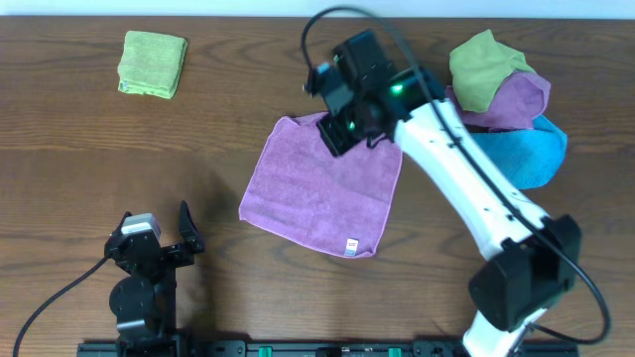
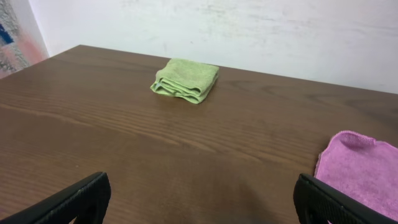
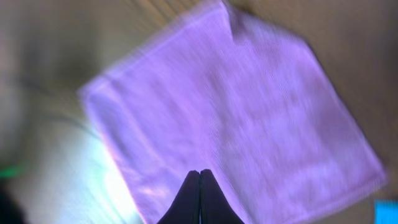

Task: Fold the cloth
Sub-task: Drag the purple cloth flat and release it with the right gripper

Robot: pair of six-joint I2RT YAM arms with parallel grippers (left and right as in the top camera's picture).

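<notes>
The purple cloth [image 1: 317, 188] lies spread flat on the wooden table, with a small white tag near its front corner. It fills the blurred right wrist view [image 3: 249, 106], and its edge shows at the right of the left wrist view [image 2: 364, 168]. My right gripper [image 1: 335, 134] is over the cloth's far edge. Its fingers [image 3: 199, 172] are shut together, with no cloth seen bunched between them. My left gripper [image 1: 156, 216] is open and empty [image 2: 200, 186] at the front left, away from the cloth.
A folded green cloth [image 1: 152, 63] sits at the far left [image 2: 185, 79]. A pile of a green cloth [image 1: 484, 67], a purple cloth [image 1: 521, 99] and a blue cloth [image 1: 531, 149] lies at the far right.
</notes>
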